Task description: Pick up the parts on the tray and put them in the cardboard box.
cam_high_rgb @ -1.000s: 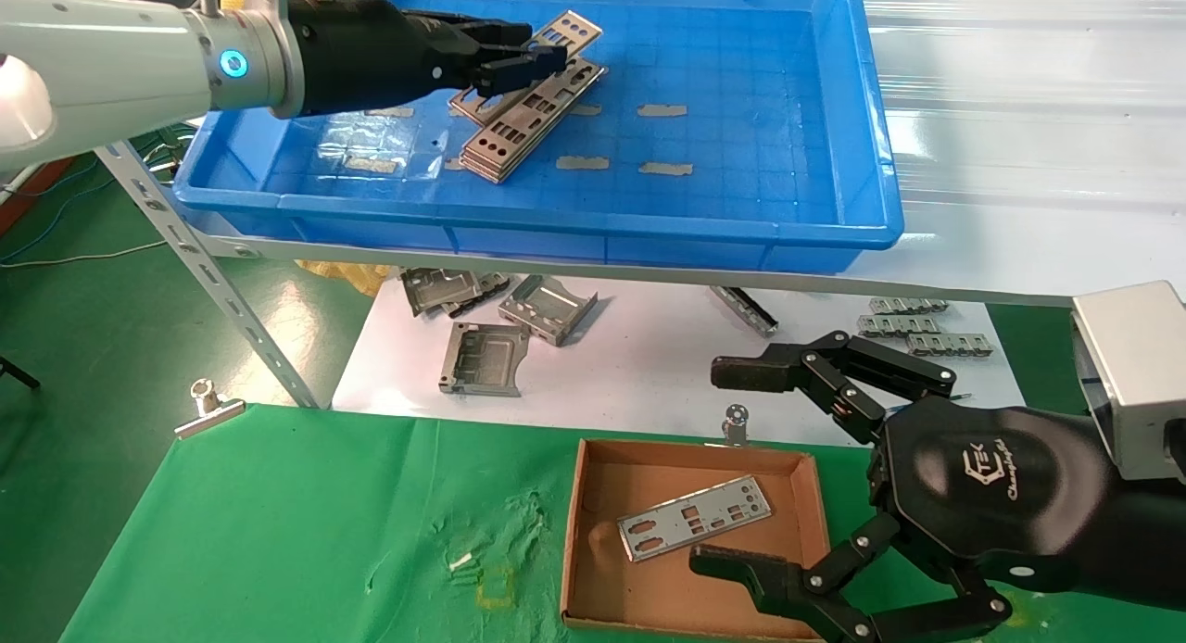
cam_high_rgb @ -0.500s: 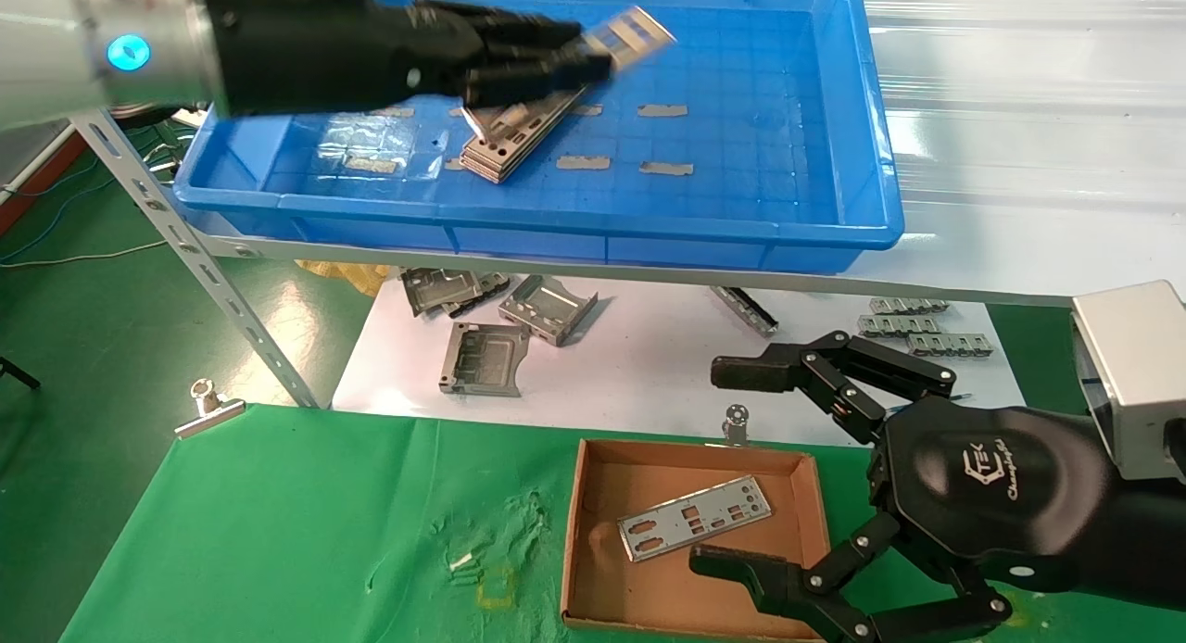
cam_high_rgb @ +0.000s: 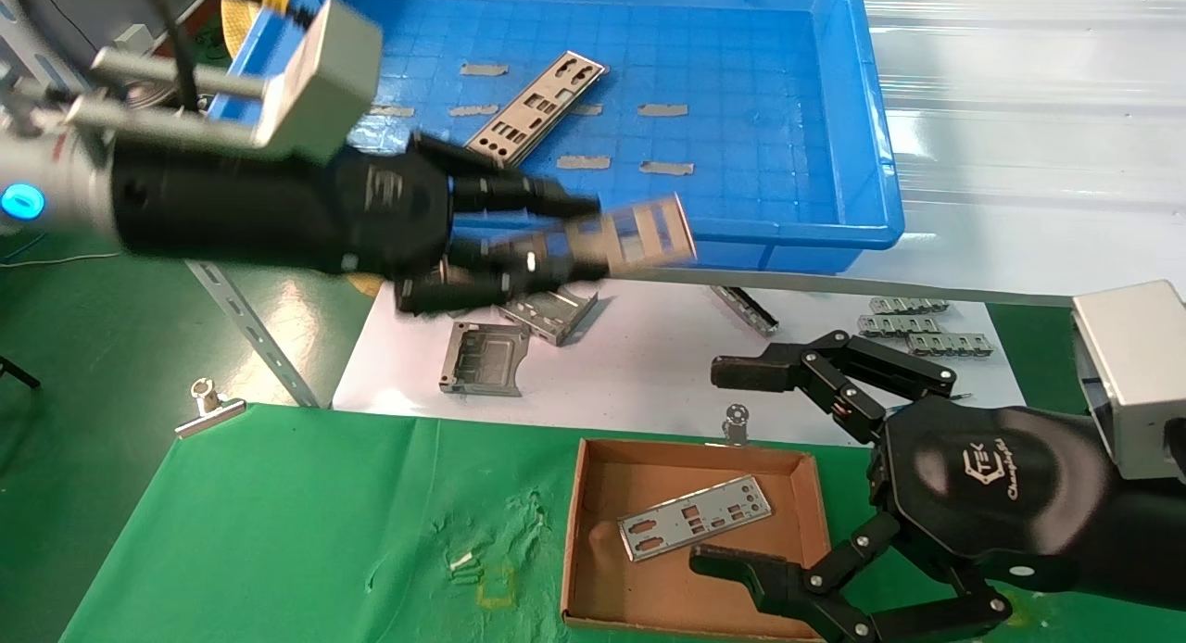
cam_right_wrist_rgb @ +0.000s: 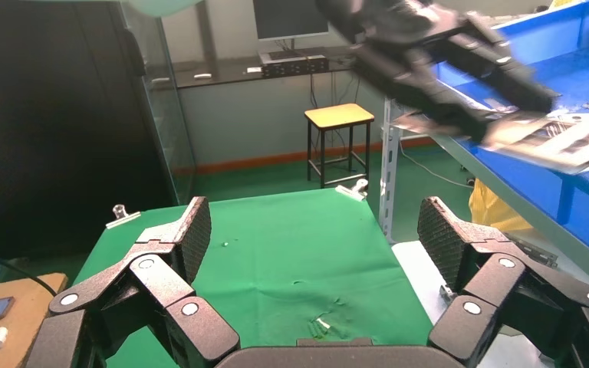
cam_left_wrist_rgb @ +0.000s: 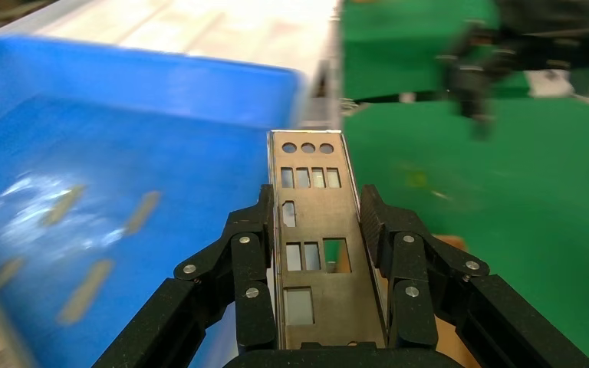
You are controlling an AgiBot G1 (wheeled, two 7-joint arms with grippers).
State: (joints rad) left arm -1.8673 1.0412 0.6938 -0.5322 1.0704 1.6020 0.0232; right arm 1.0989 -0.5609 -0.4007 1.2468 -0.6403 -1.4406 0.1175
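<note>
left claw (cam_high_rgb: 565, 245) clamps flat punched plate (cam_high_rgb: 639, 235) | right claw (cam_high_rgb: 741, 467) spread

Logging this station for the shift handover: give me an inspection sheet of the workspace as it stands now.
Surface: green cloth; white sheet behind it.
Job's things: shallow blue plastic tray holds punched silver plates; one plate in brown cardboard box.
Clutter: folded metal brackets, toothed strips, binder clip.
Grippers: left pincer shut on a carried plate at the tray's front wall; right pincer open beside the box.
Cables: on the floor.
Surroundings: stool, monitor.
</note>
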